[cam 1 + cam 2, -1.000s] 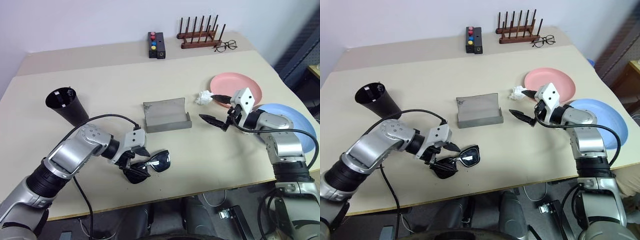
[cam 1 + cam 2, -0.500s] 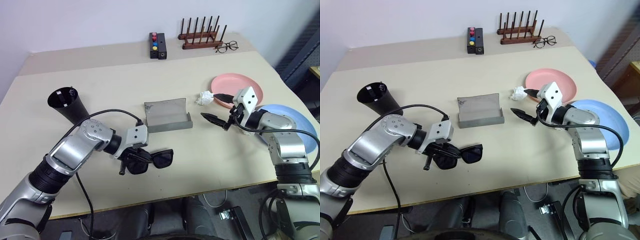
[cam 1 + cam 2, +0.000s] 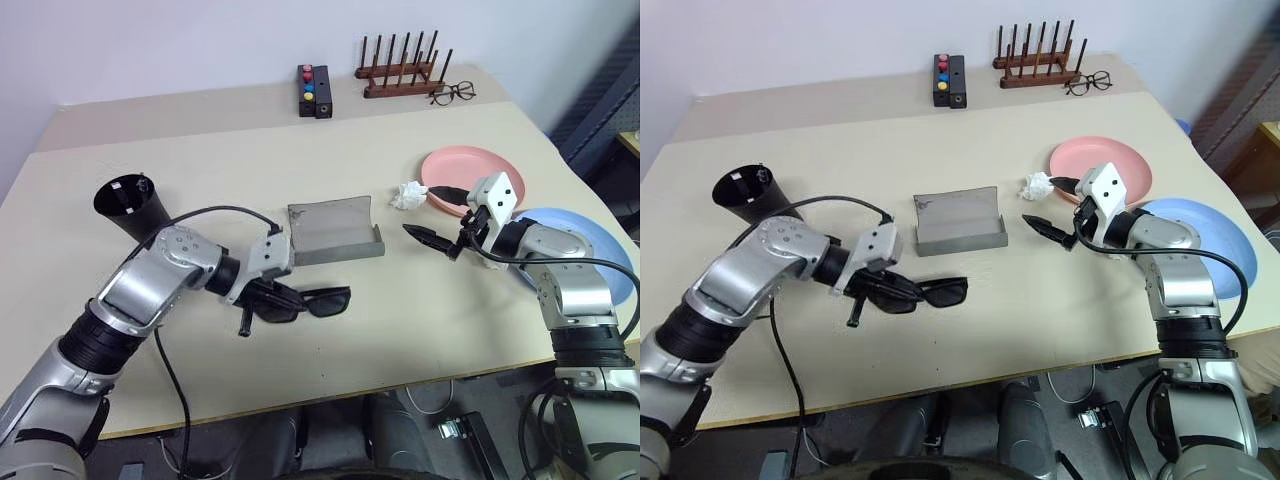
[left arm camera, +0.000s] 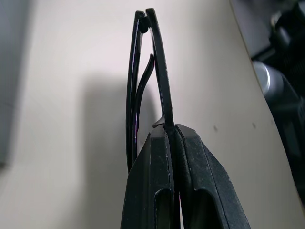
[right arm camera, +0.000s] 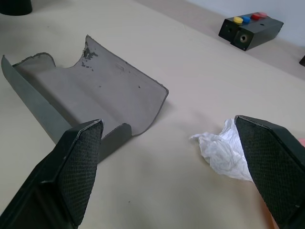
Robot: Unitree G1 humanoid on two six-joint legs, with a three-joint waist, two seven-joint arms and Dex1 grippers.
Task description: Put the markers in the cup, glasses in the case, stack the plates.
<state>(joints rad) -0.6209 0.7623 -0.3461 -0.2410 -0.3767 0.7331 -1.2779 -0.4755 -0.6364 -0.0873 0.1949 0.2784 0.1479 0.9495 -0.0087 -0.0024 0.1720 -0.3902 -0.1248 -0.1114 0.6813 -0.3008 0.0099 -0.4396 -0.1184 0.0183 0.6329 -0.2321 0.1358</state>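
The left end effector (image 3: pixel 262 297) is clamped on the sunglasses (image 3: pixel 312 300), carrying them off the table (image 3: pixel 200 160), the open grey case (image 3: pixel 334 235) just beyond. The right end effector (image 3: pixel 440 215) hangs wide open and empty, likely waiting beside the case.

Glasses (image 3: pixel 305 301) – black, folded, off the table, pinched in left gripper (image 3: pixel 268 296), at case's 7 o'clock. Case (image 3: pixel 333 232) grey, open, mid-table. Cup (image 3: pixel 131 206) black, at 9 o'clock, marker tips inside. Pink plate (image 3: pixel 480 163) and blue plate (image 3: pixel 590 240) at 3 o'clock – unstacked.
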